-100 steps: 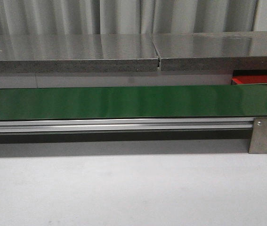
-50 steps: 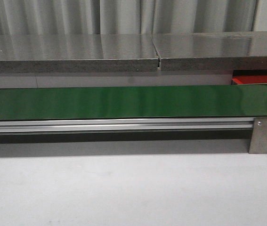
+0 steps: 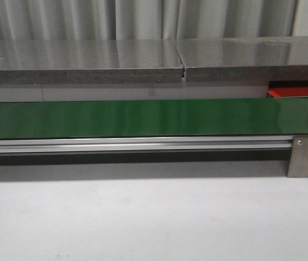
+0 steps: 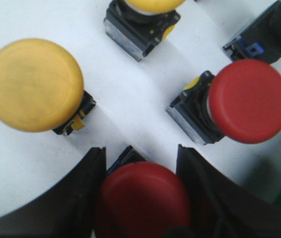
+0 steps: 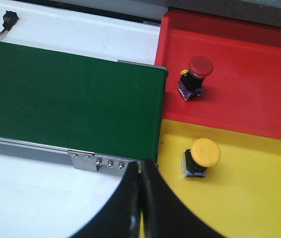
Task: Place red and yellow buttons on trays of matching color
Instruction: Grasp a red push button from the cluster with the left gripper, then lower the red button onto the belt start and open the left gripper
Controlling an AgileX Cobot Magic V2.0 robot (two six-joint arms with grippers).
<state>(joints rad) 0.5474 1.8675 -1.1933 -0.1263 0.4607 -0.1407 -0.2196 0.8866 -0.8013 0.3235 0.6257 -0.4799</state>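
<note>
In the left wrist view my left gripper (image 4: 141, 153) has its two black fingers (image 4: 81, 198) closed against both sides of a red button (image 4: 142, 198) that stands on a white surface. Close by are another red button (image 4: 249, 101), a yellow button (image 4: 33, 84) and a second yellow button (image 4: 150, 5) at the frame's edge. In the right wrist view my right gripper (image 5: 141, 171) is shut and empty, over the belt's end. A red tray (image 5: 259, 99) holds a red button (image 5: 199, 67). A yellow tray (image 5: 259, 198) holds a yellow button (image 5: 204, 152).
The long green belt (image 3: 143, 117) runs across the front view on an aluminium rail (image 3: 137, 144), with a grey shelf (image 3: 88, 73) behind. A corner of the red tray (image 3: 300, 92) shows at its right end. A dark button body (image 4: 274, 29) lies near the loose buttons.
</note>
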